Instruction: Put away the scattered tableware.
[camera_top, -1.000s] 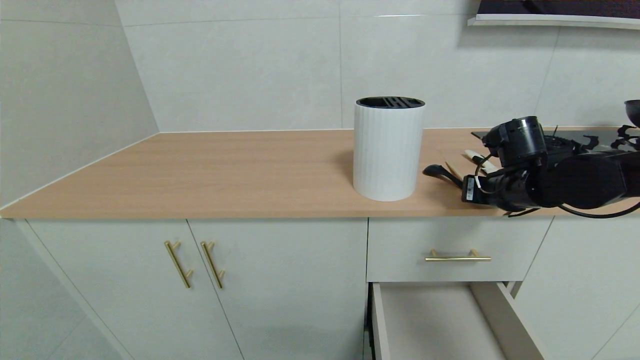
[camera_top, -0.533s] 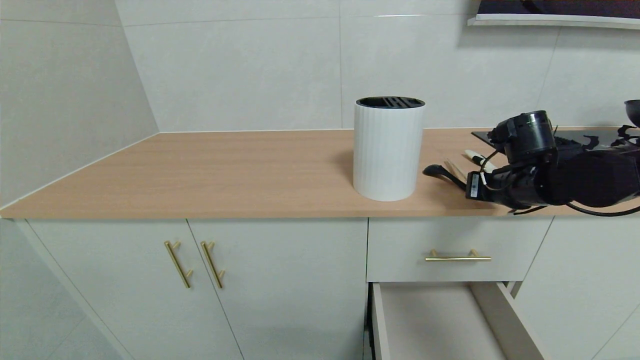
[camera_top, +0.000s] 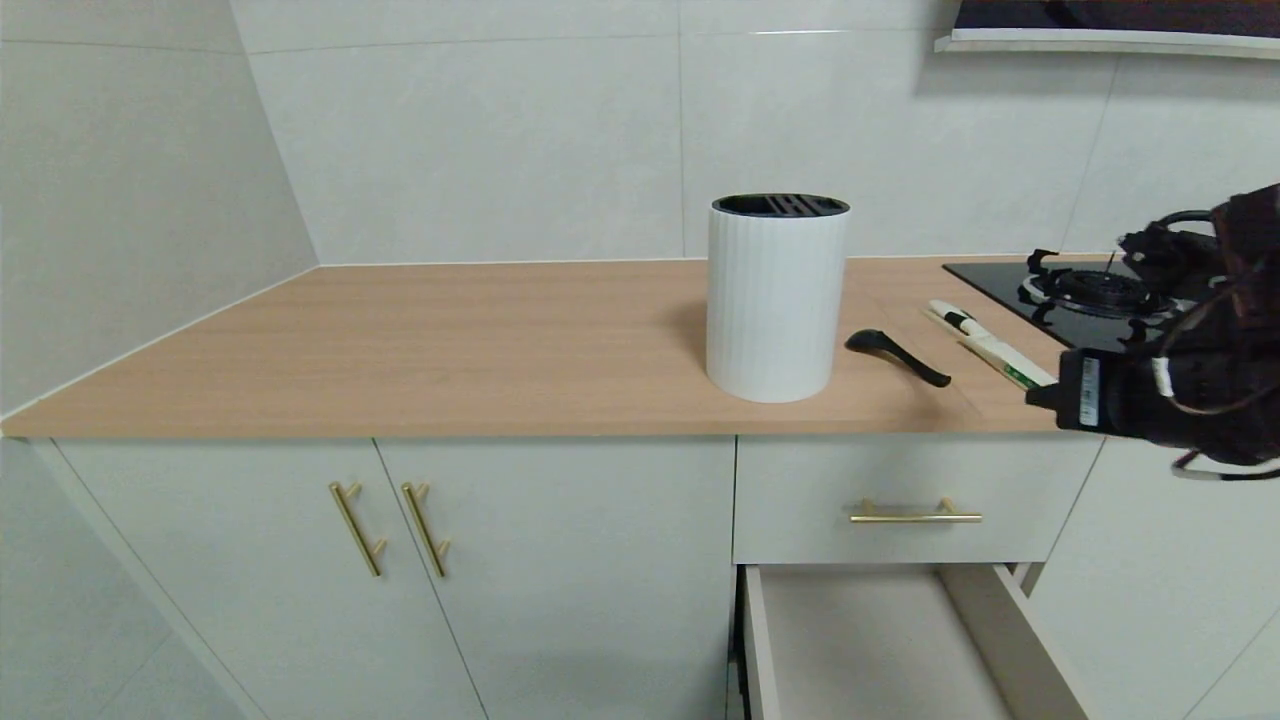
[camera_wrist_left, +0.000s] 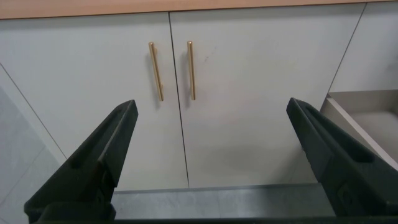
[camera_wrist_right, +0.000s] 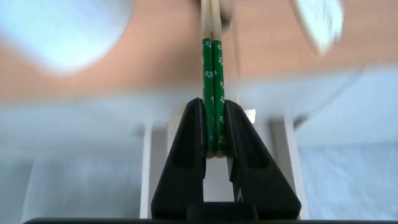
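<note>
A pair of pale chopsticks with green patterned ends lies slanted over the right end of the wooden counter. My right gripper is shut on their green ends at the counter's front edge. A black spoon lies on the counter between the chopsticks and a tall white ribbed holder with a black slotted top. My left gripper hangs open and holds nothing, low in front of the cabinet doors.
Below the counter, a lower drawer stands pulled open under a closed drawer with a gold handle. A black hob sits at the counter's far right. A two-door cabinet is to the left.
My right arm has drawn back to the right and toward the counter's front edge with the chopsticks in its grip, uncovering the hob. The spoon and holder have not moved.
</note>
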